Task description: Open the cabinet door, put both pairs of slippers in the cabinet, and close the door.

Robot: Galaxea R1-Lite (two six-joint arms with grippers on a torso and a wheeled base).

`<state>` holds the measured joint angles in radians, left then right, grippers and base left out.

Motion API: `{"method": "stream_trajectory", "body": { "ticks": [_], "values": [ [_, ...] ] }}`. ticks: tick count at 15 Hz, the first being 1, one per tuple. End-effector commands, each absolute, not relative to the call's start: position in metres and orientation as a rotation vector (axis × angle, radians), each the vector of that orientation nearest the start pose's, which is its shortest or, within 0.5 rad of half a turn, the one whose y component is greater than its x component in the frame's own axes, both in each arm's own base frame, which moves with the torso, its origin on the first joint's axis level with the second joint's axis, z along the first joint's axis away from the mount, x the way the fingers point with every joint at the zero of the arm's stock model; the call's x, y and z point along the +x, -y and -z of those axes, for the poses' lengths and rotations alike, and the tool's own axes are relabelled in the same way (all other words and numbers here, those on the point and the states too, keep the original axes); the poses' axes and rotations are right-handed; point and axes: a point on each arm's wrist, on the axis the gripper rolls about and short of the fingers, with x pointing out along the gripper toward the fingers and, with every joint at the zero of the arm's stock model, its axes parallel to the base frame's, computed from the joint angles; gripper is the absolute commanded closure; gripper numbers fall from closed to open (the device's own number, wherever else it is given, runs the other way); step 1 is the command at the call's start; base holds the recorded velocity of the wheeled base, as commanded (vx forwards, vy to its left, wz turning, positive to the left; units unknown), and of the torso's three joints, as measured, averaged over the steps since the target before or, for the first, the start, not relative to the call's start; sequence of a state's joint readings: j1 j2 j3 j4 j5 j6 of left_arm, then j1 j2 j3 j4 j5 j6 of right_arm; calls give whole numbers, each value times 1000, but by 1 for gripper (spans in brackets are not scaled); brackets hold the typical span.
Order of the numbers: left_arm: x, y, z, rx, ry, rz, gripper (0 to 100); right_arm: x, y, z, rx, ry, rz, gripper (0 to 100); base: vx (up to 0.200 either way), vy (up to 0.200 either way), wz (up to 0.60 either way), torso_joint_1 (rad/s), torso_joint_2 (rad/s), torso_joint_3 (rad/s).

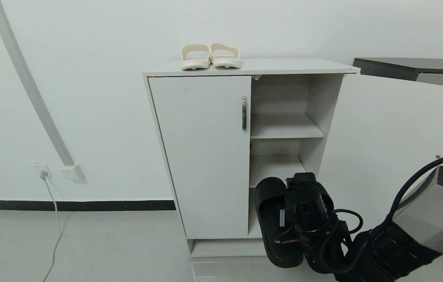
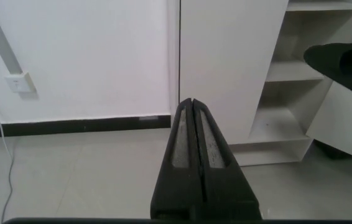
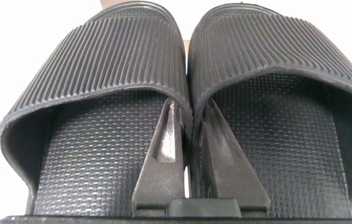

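Right gripper [image 3: 191, 118] is clamping the pair of black slippers [image 1: 271, 219], its two fingers [image 3: 163, 146] reaching one into each shoe and pinching the adjoining inner walls together, so the ribbed straps are arching just beyond the fingertips. Seen from the head camera, the pair is hanging upright-tilted in front of the lower part of the cabinet [image 1: 158, 117], low down and close to the floor [image 1: 88, 246]. Whether the toes are already passing the threshold cannot be told.

A small pale tag [image 1: 282, 219] is showing on one black shoe, too small to read.

The cabinet's right-hand door [image 1: 386, 137] is standing swung wide open, exposing a shelf [image 1: 286, 129] and the compartments below it. The left-hand door [image 1: 201, 156] is sitting closed, its metal handle [image 1: 244, 113] running vertically along the inner edge.

The cream slippers [image 1: 210, 56] are resting side by side on top of the cabinet, toward its left half and well apart from the black pair.

The left gripper [image 2: 192, 107] is hovering over the floor with its fingers pressed together and holding nothing, pointing toward the closed door. A wall socket [image 1: 73, 171] is sitting low on the wall to the cabinet's left.
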<state>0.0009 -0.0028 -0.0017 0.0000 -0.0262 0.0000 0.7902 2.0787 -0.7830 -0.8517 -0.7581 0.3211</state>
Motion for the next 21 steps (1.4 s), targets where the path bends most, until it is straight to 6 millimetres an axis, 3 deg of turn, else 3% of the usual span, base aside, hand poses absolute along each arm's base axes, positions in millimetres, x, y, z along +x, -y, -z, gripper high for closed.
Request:
{"method": "stream_trajectory", "body": {
  "ticks": [1, 9, 15, 21],
  "values": [
    [-23, 1, -76, 0, 2, 25, 100, 263, -246, -61, -13, -331, 33, 100, 0, 0, 0, 0, 0, 0],
    [-23, 1, -76, 0, 2, 25, 100, 265, -248, -52, -22, -345, 36, 100, 0, -175, 0, 3, 3, 1],
    [-23, 1, -76, 0, 2, 25, 100, 276, -263, -27, 6, -307, -27, 100, 0, 0, 0, 0, 0, 0],
    [-23, 1, -76, 0, 2, 25, 100, 277, -276, -18, 40, -286, -113, 100, 0, 0, 0, 0, 0, 0]
  ]
}}
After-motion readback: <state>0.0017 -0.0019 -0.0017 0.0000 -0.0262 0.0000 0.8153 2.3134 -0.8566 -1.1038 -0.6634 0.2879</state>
